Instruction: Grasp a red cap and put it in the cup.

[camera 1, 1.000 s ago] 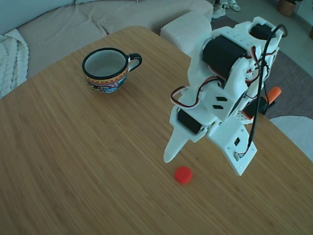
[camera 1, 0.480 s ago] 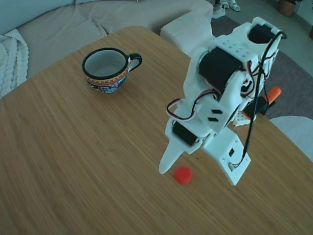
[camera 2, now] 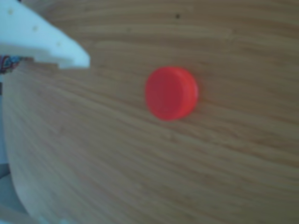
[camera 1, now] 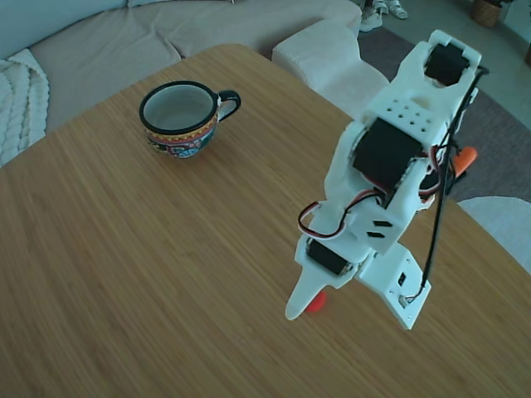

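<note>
Gripper [camera 1: 309,305] low over red cap [camera 2: 171,93], grip state unclear | cup [camera 1: 179,118] near table's [camera 1: 124,265] far edge

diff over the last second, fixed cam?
The gripper came down toward the table and now partly hides the red cap in the fixed view. Nothing is gripped: the other view shows the cap lying free on the wood. The cap and the cup stayed put.

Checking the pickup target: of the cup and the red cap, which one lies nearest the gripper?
The red cap, lying right by the gripper. The cup stands far off, across the table.
</note>
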`<action>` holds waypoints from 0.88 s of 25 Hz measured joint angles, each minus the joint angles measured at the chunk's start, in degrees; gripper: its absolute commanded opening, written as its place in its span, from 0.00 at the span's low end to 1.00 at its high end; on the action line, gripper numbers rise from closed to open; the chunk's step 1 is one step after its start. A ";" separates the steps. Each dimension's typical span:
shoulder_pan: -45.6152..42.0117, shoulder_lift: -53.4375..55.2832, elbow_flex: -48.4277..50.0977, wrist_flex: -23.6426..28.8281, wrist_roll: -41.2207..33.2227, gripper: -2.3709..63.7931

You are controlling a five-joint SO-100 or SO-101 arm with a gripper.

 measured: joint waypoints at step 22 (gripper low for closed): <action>0.26 0.00 14.85 -10.46 0.00 0.71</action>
